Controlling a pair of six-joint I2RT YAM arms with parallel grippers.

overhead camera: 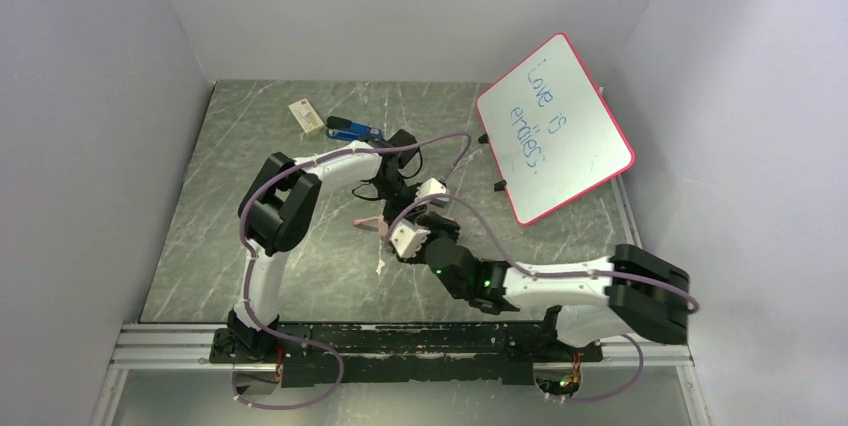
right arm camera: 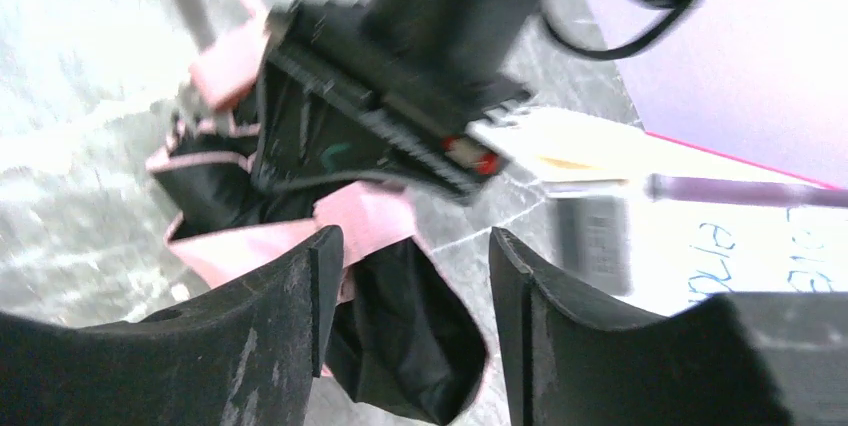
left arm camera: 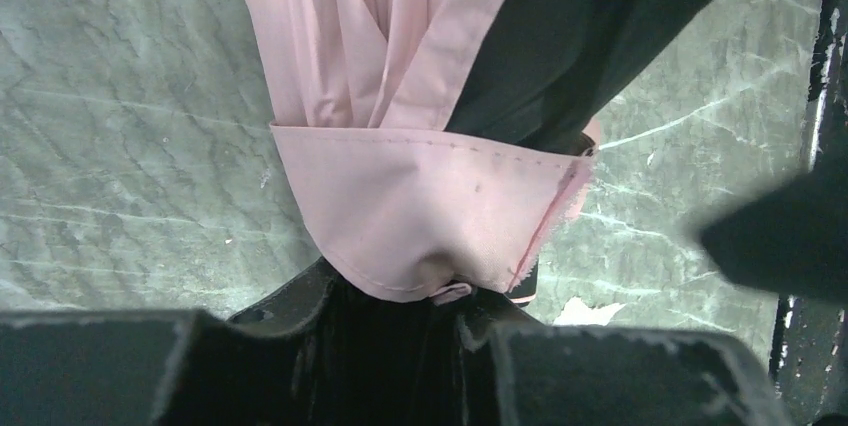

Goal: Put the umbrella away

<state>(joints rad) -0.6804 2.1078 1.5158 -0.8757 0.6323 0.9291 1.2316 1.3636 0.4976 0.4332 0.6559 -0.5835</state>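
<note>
The umbrella (overhead camera: 374,225) lies mid-table as a bundle of pale pink and black fabric, mostly hidden under both arms in the top view. My left gripper (overhead camera: 392,186) comes in from behind. In its wrist view the fingers (left arm camera: 620,376) are closed in on the bunched black fabric, with a pink fold of the umbrella (left arm camera: 420,206) just beyond the left gripper (left arm camera: 400,336). My right gripper (right arm camera: 415,266) stands open just above the cloth. Black fabric of the umbrella (right arm camera: 400,336) shows in the gap, and the left finger (right arm camera: 290,316) overlaps a pink edge.
A pink-framed whiteboard (overhead camera: 553,126) leans at the back right, close to both grippers. A small white box (overhead camera: 303,112) and a blue object (overhead camera: 352,130) lie near the back wall. Grey walls close off three sides of the table.
</note>
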